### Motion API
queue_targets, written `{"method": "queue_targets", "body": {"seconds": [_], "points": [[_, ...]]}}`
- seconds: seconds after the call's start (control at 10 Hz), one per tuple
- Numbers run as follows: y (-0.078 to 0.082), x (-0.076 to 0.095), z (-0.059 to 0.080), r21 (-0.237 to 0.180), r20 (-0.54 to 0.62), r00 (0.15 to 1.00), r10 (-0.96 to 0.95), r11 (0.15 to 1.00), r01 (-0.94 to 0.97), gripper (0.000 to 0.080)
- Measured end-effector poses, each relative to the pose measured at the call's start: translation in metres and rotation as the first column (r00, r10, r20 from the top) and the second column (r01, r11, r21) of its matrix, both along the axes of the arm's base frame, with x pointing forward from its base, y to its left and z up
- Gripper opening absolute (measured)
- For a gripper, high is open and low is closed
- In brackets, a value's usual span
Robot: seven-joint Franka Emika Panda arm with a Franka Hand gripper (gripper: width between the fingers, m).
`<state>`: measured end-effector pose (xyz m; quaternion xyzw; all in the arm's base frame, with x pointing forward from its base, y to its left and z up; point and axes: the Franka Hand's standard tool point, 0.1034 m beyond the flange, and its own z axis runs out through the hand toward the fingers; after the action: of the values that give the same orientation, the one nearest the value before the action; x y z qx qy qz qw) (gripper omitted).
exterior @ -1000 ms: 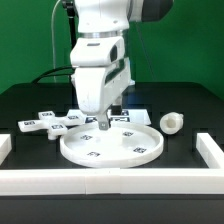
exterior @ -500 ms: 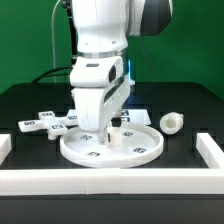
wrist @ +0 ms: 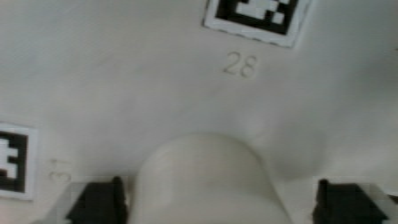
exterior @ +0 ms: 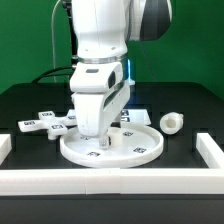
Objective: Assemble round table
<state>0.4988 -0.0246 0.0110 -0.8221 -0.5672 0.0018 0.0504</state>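
The black table (exterior: 30,100) runs out of frame on both sides, and the white border wall (exterior: 110,181) crosses the foreground. The arm (exterior: 100,50) stands low over the large round disc (exterior: 135,152), its bulk hiding the disc's far part in the exterior view. The cross-shaped piece (exterior: 45,123) lies toward the exterior view's left, partly behind the arm; the short post (exterior: 173,122) sits apart on the right. Up close, the gripper (wrist: 228,200) has its dark fingertips (wrist: 100,200) spread on either side of a blurred rounded white bump (wrist: 205,165), with bare surface showing beside one. Two tags (wrist: 258,15) are cut off by the frame; an embossed "28" (wrist: 240,63) is readable.
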Motion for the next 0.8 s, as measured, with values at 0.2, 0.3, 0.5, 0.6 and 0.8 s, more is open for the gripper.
{"method": "queue_targets", "body": {"seconds": [0.2, 0.3, 0.5, 0.6, 0.8], "points": [[-0.0002, 0.0006, 0.0006, 0.0, 0.002, 1.0, 0.0, 1.0, 0.0, 0.0407], [-0.0002, 0.0006, 0.0006, 0.0, 0.002, 1.0, 0.0, 1.0, 0.0, 0.0407], [-0.0002, 0.0007, 0.0007, 0.0, 0.002, 1.0, 0.0, 1.0, 0.0, 0.0407], [-0.0002, 0.0007, 0.0007, 0.0, 0.002, 1.0, 0.0, 1.0, 0.0, 0.0407], [0.008, 0.0048, 0.0016, 0.002, -0.001, 1.0, -0.012, 1.0, 0.012, 0.0407]]}}
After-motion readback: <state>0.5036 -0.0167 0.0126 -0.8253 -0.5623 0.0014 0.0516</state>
